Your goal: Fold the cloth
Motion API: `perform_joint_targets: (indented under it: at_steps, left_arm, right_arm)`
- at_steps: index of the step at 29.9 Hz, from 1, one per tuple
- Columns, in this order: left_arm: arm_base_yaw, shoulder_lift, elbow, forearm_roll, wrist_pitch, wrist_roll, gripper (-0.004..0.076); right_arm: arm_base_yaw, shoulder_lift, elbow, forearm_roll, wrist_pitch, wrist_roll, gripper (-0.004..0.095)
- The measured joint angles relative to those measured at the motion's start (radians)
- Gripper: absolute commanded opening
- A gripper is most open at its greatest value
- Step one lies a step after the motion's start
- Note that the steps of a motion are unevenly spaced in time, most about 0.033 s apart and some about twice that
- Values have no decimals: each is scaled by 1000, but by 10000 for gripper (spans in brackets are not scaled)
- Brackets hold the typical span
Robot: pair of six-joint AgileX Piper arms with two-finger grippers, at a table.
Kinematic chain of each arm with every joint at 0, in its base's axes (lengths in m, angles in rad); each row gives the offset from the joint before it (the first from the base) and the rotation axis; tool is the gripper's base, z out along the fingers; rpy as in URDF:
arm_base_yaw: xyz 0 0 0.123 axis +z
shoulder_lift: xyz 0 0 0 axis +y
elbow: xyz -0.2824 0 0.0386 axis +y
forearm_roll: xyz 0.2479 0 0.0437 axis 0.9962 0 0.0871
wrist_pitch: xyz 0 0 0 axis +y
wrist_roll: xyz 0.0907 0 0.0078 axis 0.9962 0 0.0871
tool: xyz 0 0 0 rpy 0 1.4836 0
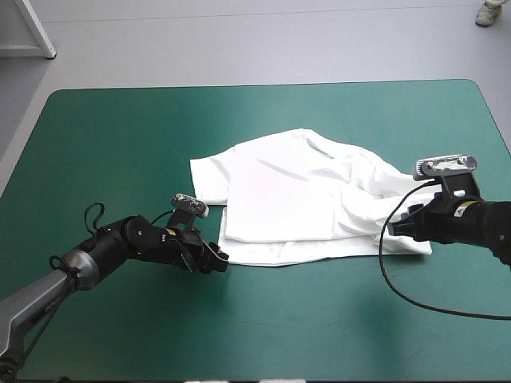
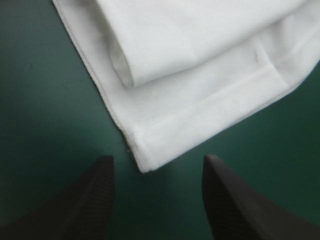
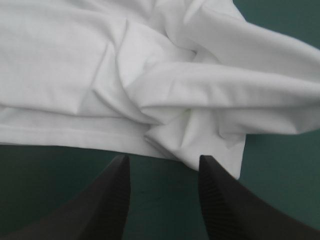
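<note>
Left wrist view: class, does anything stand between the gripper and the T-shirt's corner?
Nothing visible does. The left gripper is open, and the T-shirt has its corner right at the gap between the fingertips, lying on the bare teal-green cover.

The T-shirt is plain white throughout. The worktop wears a uniform teal-green cover. The left pincer and right pincer are black with a fine ribbed pattern.
</note>
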Motion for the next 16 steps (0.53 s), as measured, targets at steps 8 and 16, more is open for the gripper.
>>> perform_joint_targets:
  at_steps: [8, 16]
  left_arm:
    - [-1, 99, -15, -34, -31, 15, 395]
    - [-51, 145, -34, -44, -86, 45, 173]
  right_arm:
    - [0, -33, 131, -29, -37, 17, 414]
    - [0, -119, 213, -91, -25, 72, 414]
